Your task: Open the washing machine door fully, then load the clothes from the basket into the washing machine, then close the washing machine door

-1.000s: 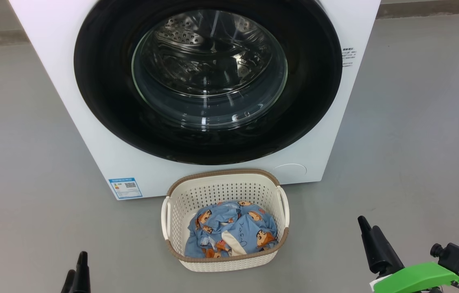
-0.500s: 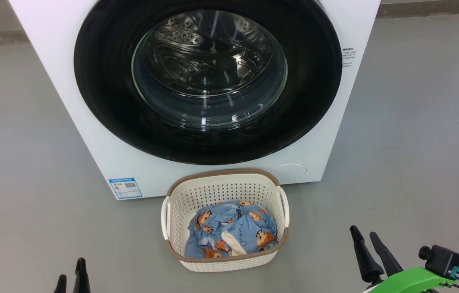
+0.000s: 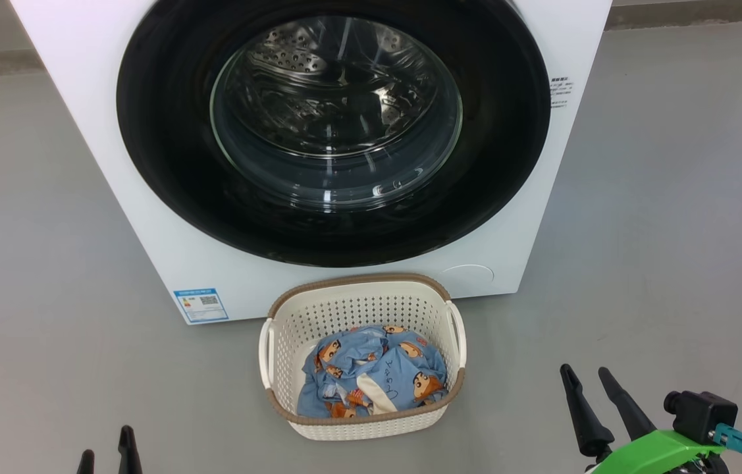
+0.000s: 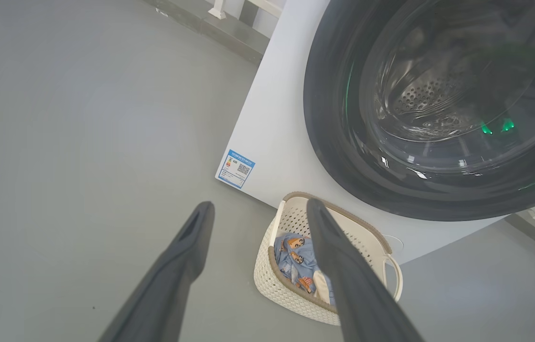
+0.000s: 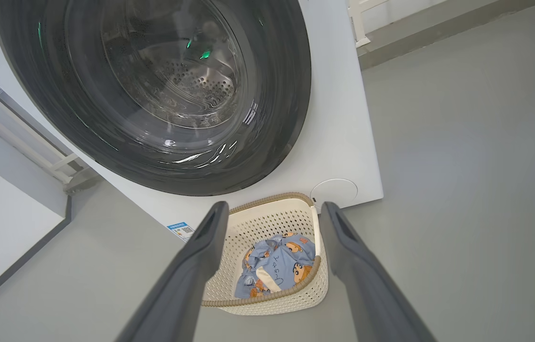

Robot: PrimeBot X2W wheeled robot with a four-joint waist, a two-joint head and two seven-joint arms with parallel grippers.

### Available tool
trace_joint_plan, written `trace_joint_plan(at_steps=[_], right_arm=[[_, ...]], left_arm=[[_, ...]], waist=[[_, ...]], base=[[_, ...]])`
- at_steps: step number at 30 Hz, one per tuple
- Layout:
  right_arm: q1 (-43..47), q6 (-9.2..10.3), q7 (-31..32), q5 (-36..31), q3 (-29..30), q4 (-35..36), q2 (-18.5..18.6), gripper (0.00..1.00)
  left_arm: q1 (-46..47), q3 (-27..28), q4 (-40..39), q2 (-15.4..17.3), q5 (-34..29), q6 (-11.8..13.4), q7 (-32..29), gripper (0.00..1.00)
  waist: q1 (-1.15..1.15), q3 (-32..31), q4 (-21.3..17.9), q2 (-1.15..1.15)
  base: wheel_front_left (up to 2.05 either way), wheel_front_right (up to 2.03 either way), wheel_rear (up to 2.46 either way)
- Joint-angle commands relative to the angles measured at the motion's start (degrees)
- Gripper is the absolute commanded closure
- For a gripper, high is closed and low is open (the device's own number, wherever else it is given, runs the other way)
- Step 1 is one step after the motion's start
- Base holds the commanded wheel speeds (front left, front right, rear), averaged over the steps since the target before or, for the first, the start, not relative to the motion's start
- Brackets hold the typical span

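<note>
The washing machine (image 3: pixel 114 217) stands in front of me with its door (image 3: pixel 166 164) shut flat against the front; the steel drum shows through the glass. On the floor just before it sits the basket (image 3: pixel 363 309), holding the clothes (image 3: pixel 374 382). My left gripper (image 3: pixel 106 447) is open at the lower left, well left of the basket. My right gripper (image 3: pixel 584 372) is open at the lower right, to the basket's right. Both are empty. The left wrist view has the left gripper (image 4: pixel 258 205), basket (image 4: pixel 291 299) and door (image 4: pixel 343 156). The right wrist view has the right gripper (image 5: pixel 273 206), clothes (image 5: pixel 274 266) and door (image 5: pixel 272 118).
Bare grey floor (image 3: pixel 660 230) spreads on both sides of the machine. A blue label (image 3: pixel 201 304) marks the machine's lower left corner. A white wall panel (image 5: pixel 1 228) and white rails stand beside the machine in the right wrist view.
My right gripper dropped lower and a little left, and its fingers now show spread apart. My left gripper sank toward the bottom edge. Door, basket and clothes stayed put.
</note>
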State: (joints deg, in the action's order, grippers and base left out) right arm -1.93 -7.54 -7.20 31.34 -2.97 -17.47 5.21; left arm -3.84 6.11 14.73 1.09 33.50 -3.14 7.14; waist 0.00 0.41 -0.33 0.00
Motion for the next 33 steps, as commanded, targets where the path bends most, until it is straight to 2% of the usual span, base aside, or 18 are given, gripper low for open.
trace_joint_plan(at_steps=[1,16,33], right_arm=[[-2.71,0.04,-0.84,-2.21,-1.16,1.57,0.67,0.0],[-3.09,0.04,-3.19,-12.68,-2.67,2.36,0.53,0.0],[-3.09,0.05,-6.04,-25.17,-1.76,3.78,-0.01,0.0]], left_arm=[[0.18,1.53,-1.95,1.21,-2.14,0.51,0.85,0.0],[-1.14,1.41,-4.41,1.38,-12.0,1.98,3.22,0.0],[-3.1,1.36,-7.84,1.65,-24.32,3.31,6.09,0.0]], waist=[[0.0,-0.05,-0.03,0.0],[0.0,0.0,-0.14,0.0],[0.0,-0.26,-0.68,0.0]], base=[[0.0,0.0,0.0],[0.0,0.0,0.0],[0.0,0.0,0.0]])
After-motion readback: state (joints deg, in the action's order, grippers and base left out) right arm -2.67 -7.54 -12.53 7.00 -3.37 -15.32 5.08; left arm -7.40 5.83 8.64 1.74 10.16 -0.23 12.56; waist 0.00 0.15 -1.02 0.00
